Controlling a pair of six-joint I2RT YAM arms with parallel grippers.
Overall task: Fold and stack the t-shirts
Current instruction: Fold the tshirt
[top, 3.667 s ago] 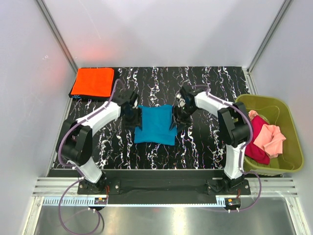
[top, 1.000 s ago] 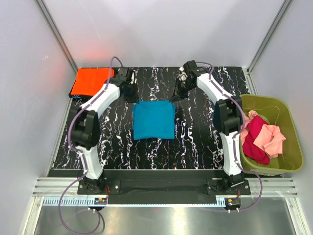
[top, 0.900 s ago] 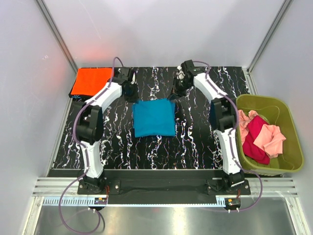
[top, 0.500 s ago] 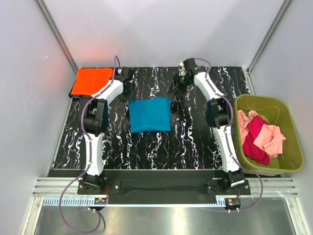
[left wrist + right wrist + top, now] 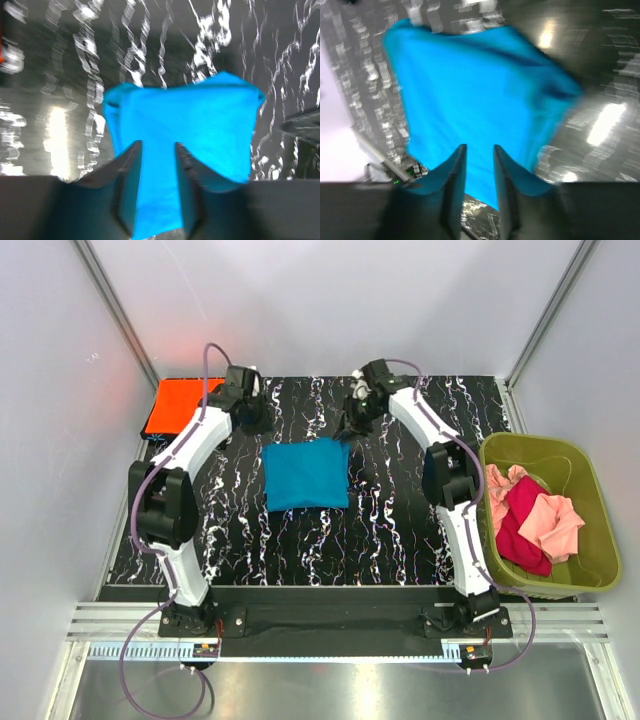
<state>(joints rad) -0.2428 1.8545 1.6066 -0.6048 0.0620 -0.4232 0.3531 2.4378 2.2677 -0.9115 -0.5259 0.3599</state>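
Note:
A folded teal-blue t-shirt (image 5: 305,473) lies flat in the middle of the black marbled table (image 5: 400,520). It fills the middle of the left wrist view (image 5: 185,125) and the right wrist view (image 5: 470,95). A folded orange t-shirt (image 5: 180,405) lies at the back left corner. My left gripper (image 5: 250,418) hovers just past the teal shirt's far left corner, nearly closed and empty (image 5: 157,145). My right gripper (image 5: 350,425) hovers past its far right corner, nearly closed and empty (image 5: 479,147). Pink (image 5: 550,525) and magenta-red (image 5: 520,530) shirts lie crumpled in the bin.
An olive-green plastic bin (image 5: 590,490) stands at the table's right edge. White walls close the table at the back and sides. Both arms stretch far out towards the back, the left arm close to the orange shirt.
Both grippers have left the teal shirt's sides and moved to the back of the table. The teal shirt has shifted slightly left. The left arm has swung towards the orange shirt.

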